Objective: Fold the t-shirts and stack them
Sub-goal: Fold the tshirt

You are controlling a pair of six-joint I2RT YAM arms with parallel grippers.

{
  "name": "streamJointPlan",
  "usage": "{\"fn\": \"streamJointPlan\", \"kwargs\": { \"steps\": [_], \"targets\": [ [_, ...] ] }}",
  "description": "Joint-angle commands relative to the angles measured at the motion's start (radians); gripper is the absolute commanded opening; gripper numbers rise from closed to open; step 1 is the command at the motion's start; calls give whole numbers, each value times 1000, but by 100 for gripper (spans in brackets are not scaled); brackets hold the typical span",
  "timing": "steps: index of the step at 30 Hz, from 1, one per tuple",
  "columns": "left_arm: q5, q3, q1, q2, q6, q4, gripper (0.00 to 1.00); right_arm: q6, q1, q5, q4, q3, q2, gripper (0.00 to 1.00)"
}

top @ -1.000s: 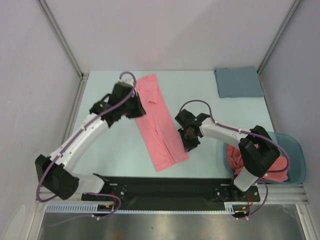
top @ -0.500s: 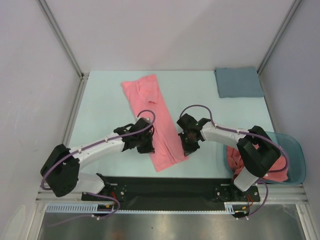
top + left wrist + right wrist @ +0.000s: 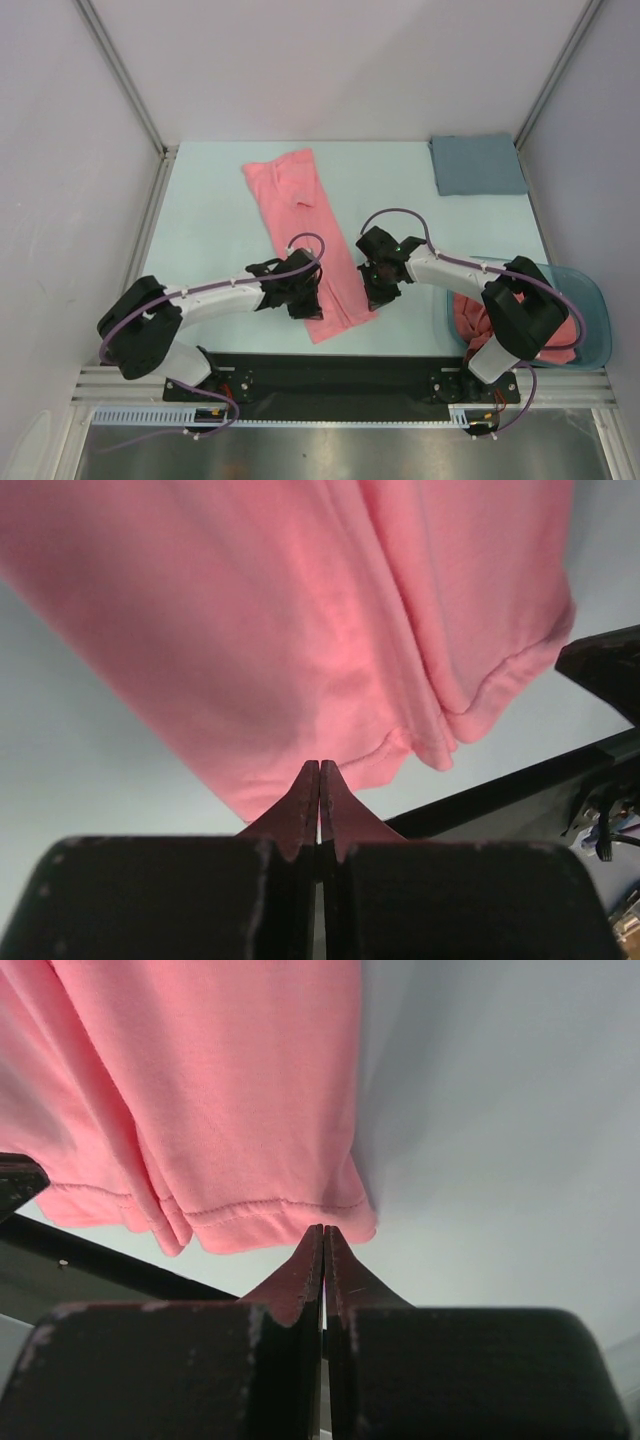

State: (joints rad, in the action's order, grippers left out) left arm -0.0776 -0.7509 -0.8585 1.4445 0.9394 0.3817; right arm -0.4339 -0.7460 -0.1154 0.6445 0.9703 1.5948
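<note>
One salmon-pink t-shirt (image 3: 300,215) lies on the pale table as a long narrow strip, running from the far left down to its hem near the arms. My left gripper (image 3: 307,303) is at the hem's near-left corner, shut, its empty tips (image 3: 319,765) just over the edge of the t-shirt (image 3: 300,630). At the hem's right corner my right gripper (image 3: 373,292) is also shut, tips (image 3: 323,1230) meeting on the stitched hem of the t-shirt (image 3: 220,1090). More pink t-shirts (image 3: 470,315) lie bunched in a tub.
The teal plastic tub (image 3: 592,300) stands at the near right, partly under my right arm. A grey-blue cloth (image 3: 478,164) lies flat at the far right corner. The black base rail (image 3: 330,375) runs along the near edge, just in front of the hem.
My left arm swung from the strip's far end down to the near hem corner. Both grippers closed. The right arm barely moved.
</note>
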Motion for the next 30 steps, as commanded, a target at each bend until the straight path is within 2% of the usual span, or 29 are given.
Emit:
{"fn": "streamJointPlan", "kwargs": {
  "steps": [1, 9, 17, 24, 30],
  "targets": [
    [-14, 27, -25, -10, 50, -32, 0, 15, 5, -10, -23, 16, -1, 0],
    [-22, 65, -51, 4, 101, -49, 0, 40, 10, -1, -51, 1, 43, 0],
    [6, 125, -51, -4, 168, 55, 0, 0, -12, 13, -65, -48, 47, 0],
    [33, 182, -51, -71, 183, 118, 0, -95, -130, 23, -65, -61, 44, 0],
    [53, 257, -51, -156, 197, 178, 0, -129, -167, 13, -63, -54, 50, 0]
  ]
}}
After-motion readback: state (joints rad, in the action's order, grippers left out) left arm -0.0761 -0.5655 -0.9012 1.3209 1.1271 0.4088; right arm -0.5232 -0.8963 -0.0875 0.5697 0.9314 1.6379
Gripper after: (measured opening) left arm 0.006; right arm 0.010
